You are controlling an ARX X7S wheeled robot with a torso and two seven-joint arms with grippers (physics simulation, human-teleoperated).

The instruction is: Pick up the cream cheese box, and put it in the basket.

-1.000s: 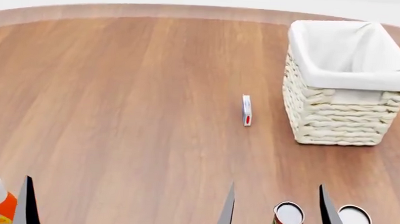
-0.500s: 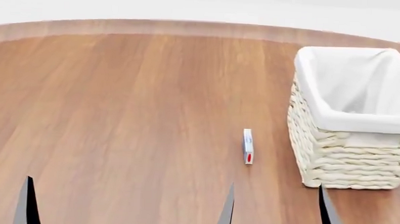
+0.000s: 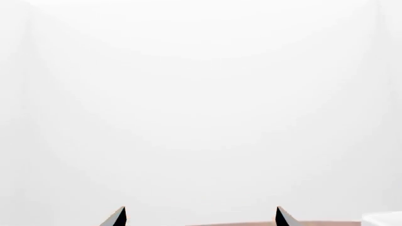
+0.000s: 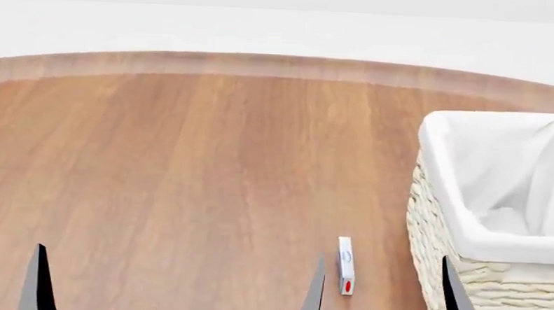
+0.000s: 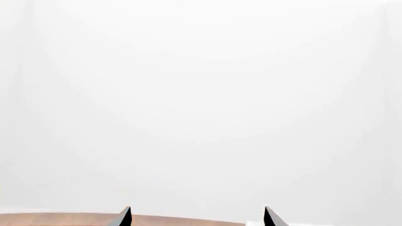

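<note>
The cream cheese box stands edge-on, pointing away, just ahead between the right gripper's spread, empty fingers.

Round wooden table with cream cheese box beside basket

Bkgd: round brown wood-grain bench w/ curved far edge; plain white wall beyond, even diffuse light.
</note>
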